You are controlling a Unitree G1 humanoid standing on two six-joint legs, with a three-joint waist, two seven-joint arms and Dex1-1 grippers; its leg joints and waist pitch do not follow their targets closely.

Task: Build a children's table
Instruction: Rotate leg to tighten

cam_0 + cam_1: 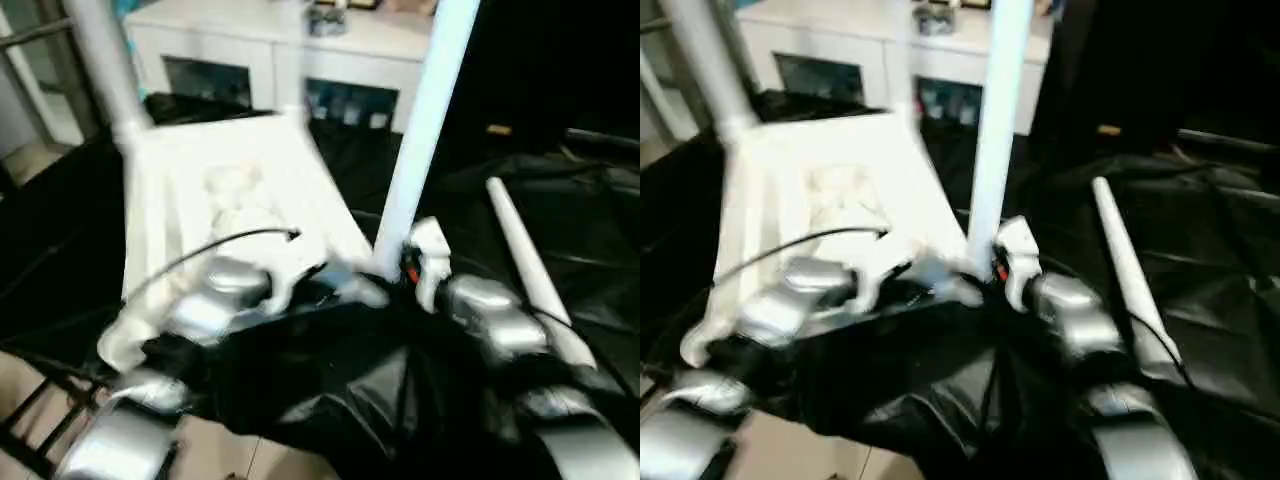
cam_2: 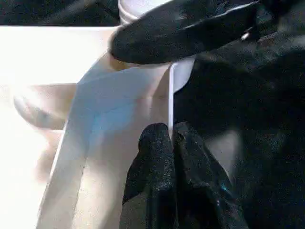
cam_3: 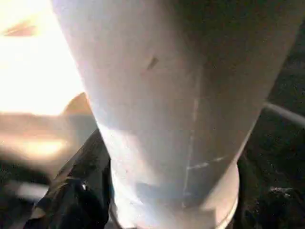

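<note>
The children's table top lies upside down on a black sheet, ribbed side up. One white leg stands in its far left corner socket. Another leg stands upright in the near right corner. My left gripper is shut on the thin rim wall of the top, just beside that corner. My right gripper is closed around the base of the near right leg, and one of its fingers lies against the leg just above the socket. A loose leg lies on the sheet to the right.
A white glass-door cabinet stands behind the table top. The black sheet lies in folds over the work area. Pale floor tiles and a black frame show at the near left.
</note>
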